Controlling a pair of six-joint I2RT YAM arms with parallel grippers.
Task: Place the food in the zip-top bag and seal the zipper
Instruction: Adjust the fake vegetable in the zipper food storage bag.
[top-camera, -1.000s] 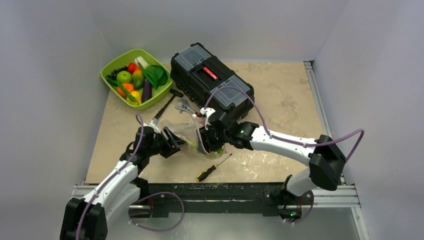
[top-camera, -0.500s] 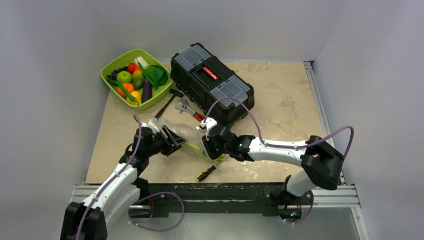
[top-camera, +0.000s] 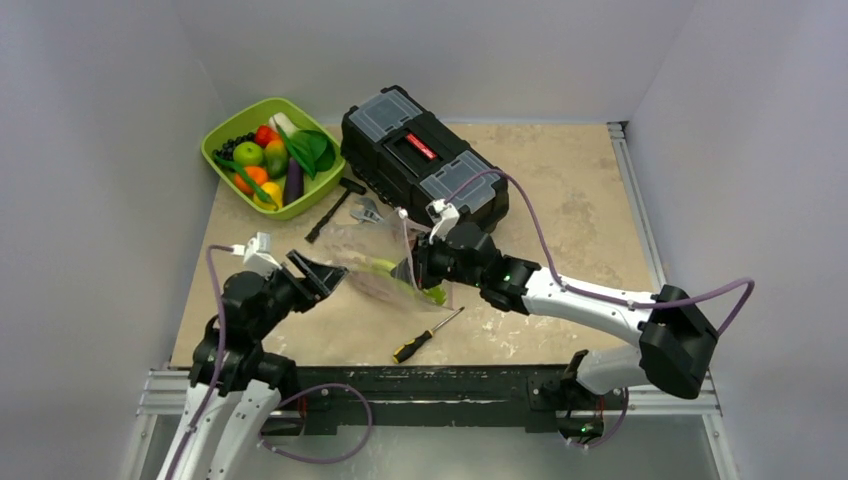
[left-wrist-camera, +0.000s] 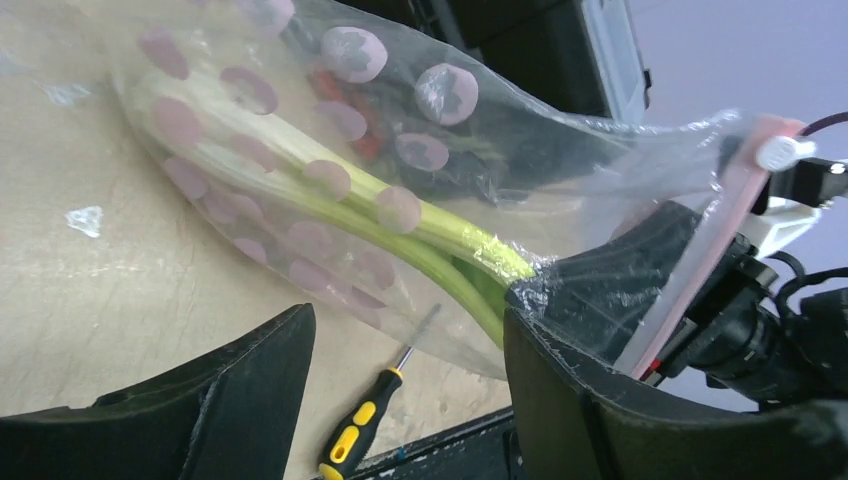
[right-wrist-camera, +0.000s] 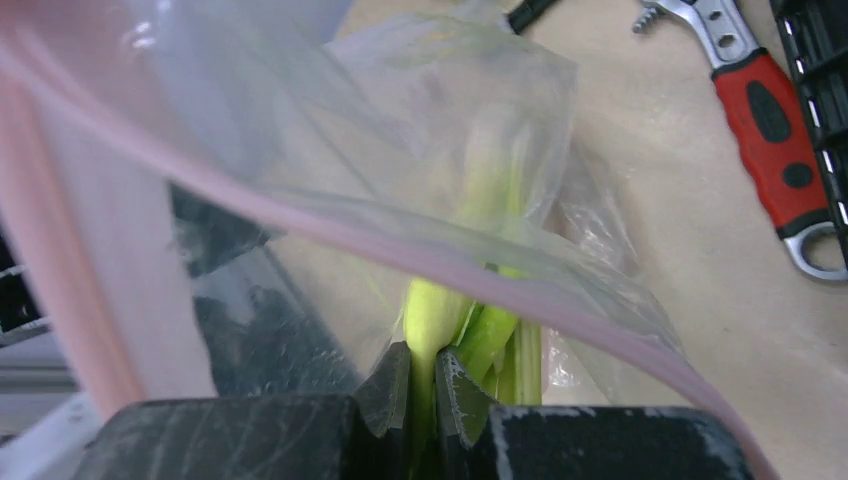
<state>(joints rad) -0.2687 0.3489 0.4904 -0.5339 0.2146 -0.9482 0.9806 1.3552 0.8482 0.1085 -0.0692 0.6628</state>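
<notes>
The clear zip-top bag (top-camera: 368, 262) is held up over the middle of the table with long green-white leek stalks (left-wrist-camera: 400, 215) inside. My right gripper (top-camera: 418, 270) reaches into the bag's mouth and is shut on a leek stalk (right-wrist-camera: 432, 320). The pink zipper (right-wrist-camera: 400, 250) runs across just above its fingers; it also shows in the left wrist view (left-wrist-camera: 700, 250). My left gripper (top-camera: 320, 272) is open and empty, just left of the bag and apart from it. The rest of the food (top-camera: 268, 158) sits in the lime-green tray (top-camera: 225, 125).
A black toolbox (top-camera: 420, 150) stands behind the bag. A hammer (top-camera: 330, 210) and a red-handled wrench (right-wrist-camera: 770, 120) lie between the toolbox and the bag. A yellow-black screwdriver (top-camera: 415, 343) lies near the front edge, also seen in the left wrist view (left-wrist-camera: 350, 440).
My left gripper has let go of the bag, opened and pulled back to the left. My right gripper has moved away from the front edge with the leek and the bag's mouth.
</notes>
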